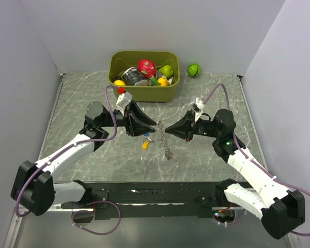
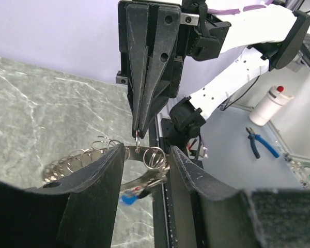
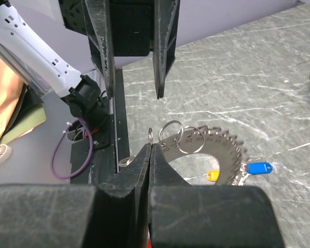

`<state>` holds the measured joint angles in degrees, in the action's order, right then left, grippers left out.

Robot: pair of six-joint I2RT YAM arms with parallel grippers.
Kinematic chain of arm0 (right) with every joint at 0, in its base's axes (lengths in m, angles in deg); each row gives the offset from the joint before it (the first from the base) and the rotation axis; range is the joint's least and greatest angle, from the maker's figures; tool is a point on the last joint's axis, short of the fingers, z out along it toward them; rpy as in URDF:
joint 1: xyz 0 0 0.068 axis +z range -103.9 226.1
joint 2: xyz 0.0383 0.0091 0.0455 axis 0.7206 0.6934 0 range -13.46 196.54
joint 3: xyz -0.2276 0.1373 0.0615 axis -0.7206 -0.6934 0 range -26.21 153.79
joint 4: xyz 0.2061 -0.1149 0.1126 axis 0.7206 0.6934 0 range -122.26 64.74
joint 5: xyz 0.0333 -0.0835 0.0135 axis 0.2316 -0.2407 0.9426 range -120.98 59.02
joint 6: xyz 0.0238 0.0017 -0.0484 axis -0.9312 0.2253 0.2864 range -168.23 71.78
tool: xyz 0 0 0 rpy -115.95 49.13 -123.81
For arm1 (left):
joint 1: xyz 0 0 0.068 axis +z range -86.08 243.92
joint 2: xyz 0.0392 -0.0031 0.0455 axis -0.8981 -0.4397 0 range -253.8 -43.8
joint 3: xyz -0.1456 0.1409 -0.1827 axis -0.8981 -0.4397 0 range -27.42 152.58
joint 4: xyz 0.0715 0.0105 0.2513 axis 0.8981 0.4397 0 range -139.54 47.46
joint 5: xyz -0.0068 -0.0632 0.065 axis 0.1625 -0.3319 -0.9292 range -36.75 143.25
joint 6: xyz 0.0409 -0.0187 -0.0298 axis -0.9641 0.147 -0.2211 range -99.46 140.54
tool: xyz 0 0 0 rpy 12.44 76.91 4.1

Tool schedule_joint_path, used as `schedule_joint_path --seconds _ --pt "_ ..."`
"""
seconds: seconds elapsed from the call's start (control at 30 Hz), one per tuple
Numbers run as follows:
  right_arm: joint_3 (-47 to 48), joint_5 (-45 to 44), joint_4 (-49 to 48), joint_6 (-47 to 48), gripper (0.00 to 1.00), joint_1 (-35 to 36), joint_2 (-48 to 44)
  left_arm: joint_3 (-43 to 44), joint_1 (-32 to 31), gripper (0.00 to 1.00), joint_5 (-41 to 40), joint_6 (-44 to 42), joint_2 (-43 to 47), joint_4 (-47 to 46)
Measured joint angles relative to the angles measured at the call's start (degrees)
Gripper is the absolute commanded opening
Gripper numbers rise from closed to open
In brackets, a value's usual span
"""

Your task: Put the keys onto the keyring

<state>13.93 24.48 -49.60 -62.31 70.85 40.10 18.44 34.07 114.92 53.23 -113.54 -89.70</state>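
Observation:
The keyring (image 3: 225,150) is a flat grey metal ring with a toothed rim and several small split rings. It hangs between my two grippers above the table's middle (image 1: 168,150). My right gripper (image 3: 151,147) is shut on its edge at a small split ring, as the left wrist view also shows (image 2: 138,132). My left gripper (image 2: 144,152) is open, its fingertips just short of the keyring (image 2: 67,165). A blue key (image 3: 259,168) and a yellow key (image 3: 213,175) hang from the ring's far side. Both keys also show in the top view: yellow (image 1: 144,145), blue (image 1: 146,136). Red and dark keys are not visible.
An olive bin (image 1: 144,94) with toy fruits stands at the back centre. A green ball (image 1: 194,70) lies to the right of it. Walls close in the table on the left, the right and the back. The arms' black base rail (image 1: 155,196) runs along the near edge.

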Motion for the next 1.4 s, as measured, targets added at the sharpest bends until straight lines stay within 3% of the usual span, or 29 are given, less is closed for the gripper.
schedule_joint_path --seconds 0.8,1.03,1.1,1.33,1.4 --pt "0.0 -0.4 -0.1 0.0 0.00 0.0 0.0 1.9 -3.3 0.30 -1.4 -2.1 -6.0 3.5" --pt "0.0 -0.4 -0.1 0.0 0.00 0.0 0.0 3.1 -4.1 0.15 -1.6 -3.2 -7.0 4.1" --pt "0.0 -0.5 -0.1 -0.2 0.00 0.0 0.0 3.3 -4.2 0.01 -1.6 -3.5 -7.3 4.7" --pt "0.0 -1.4 0.0 -0.5 0.00 0.0 0.0 4.2 -4.5 0.01 -1.6 -5.5 -7.5 6.9" --pt "-0.1 -1.8 0.0 -0.8 0.30 0.0 0.0 4.6 -4.5 0.01 -2.1 -6.8 -7.4 8.5"
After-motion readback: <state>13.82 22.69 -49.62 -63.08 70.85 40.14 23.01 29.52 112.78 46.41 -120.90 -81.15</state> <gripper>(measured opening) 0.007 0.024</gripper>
